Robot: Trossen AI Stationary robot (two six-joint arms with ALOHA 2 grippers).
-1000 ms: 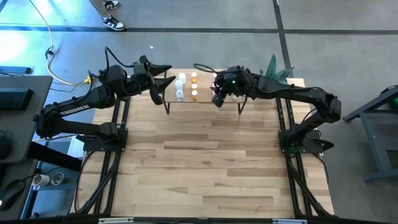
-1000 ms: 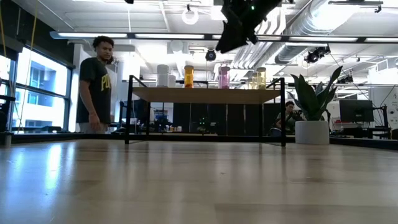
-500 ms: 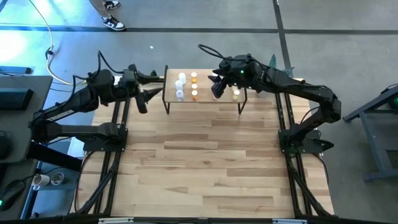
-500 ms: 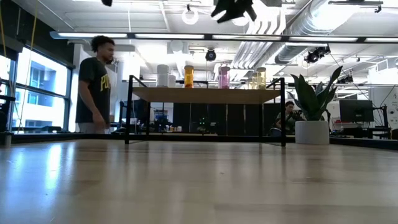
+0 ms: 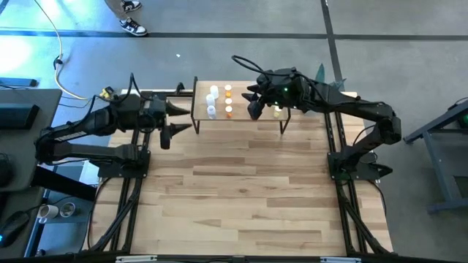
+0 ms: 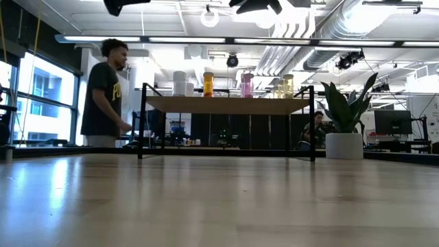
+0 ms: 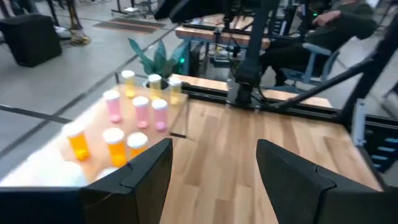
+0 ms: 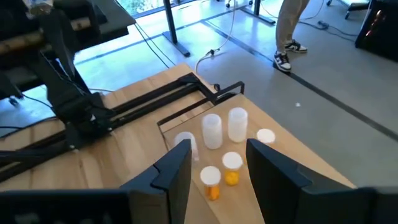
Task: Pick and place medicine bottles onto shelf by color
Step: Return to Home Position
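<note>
My left arm (image 5: pixel 80 131) is bent along the far left side of the desk (image 5: pixel 234 197). My left hand (image 5: pixel 183 119) points right, just beside the left end of the shelf (image 6: pixel 226 105) and clear of it. My right arm (image 5: pixel 351 109) stretches leftward from the right side and holds my right hand (image 5: pixel 251 102) over the middle of the shelf, tipped downward. Seen from desk height, both hands hang well above the bottles (image 6: pixel 208 84).

The shelf stands at the far edge of the desk, its long side running left to right. The bottles stand upright on it, caps up, grouped by colour: white at the left, then orange, pink, and yellow at the right.

Both hands have their fingers spread apart, holding and touching nothing. A person (image 6: pixel 103 96) stands beyond the desk, at the left.
</note>
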